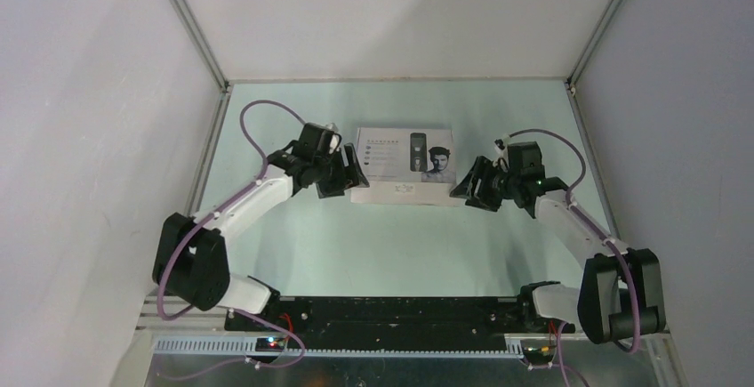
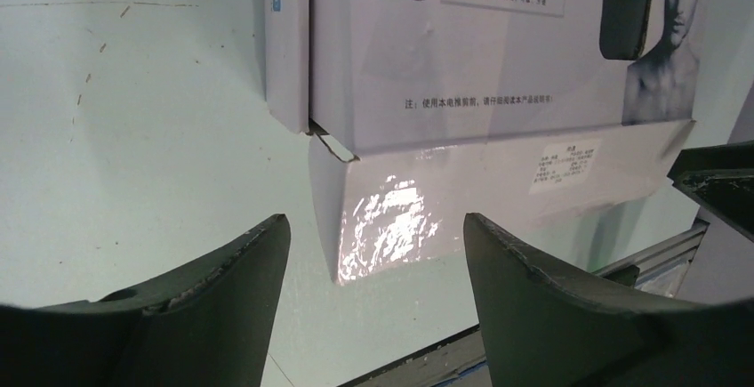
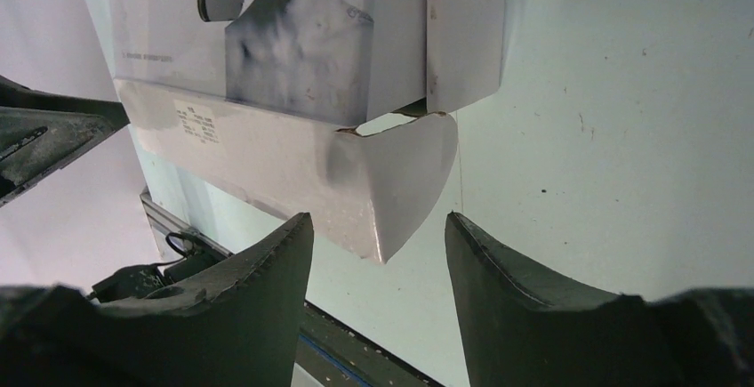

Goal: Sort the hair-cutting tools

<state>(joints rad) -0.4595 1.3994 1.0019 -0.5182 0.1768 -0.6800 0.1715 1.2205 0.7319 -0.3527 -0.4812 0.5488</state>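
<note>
No hair-cutting tools are in view: no clipper, cord, brush or comb attachments show. A white cardboard box (image 1: 405, 165) printed with a clipper and a man's face lies flat in the middle of the table. My left gripper (image 1: 349, 173) is open and empty at the box's left end, fingers either side of its front-left corner (image 2: 356, 227). My right gripper (image 1: 469, 182) is open and empty at the box's right end, fingers near its front-right corner flap (image 3: 400, 182). Neither gripper touches the box.
The pale green table (image 1: 391, 245) is walled in by white panels on the left, back and right. A black rail (image 1: 382, 311) with the arm bases runs along the near edge.
</note>
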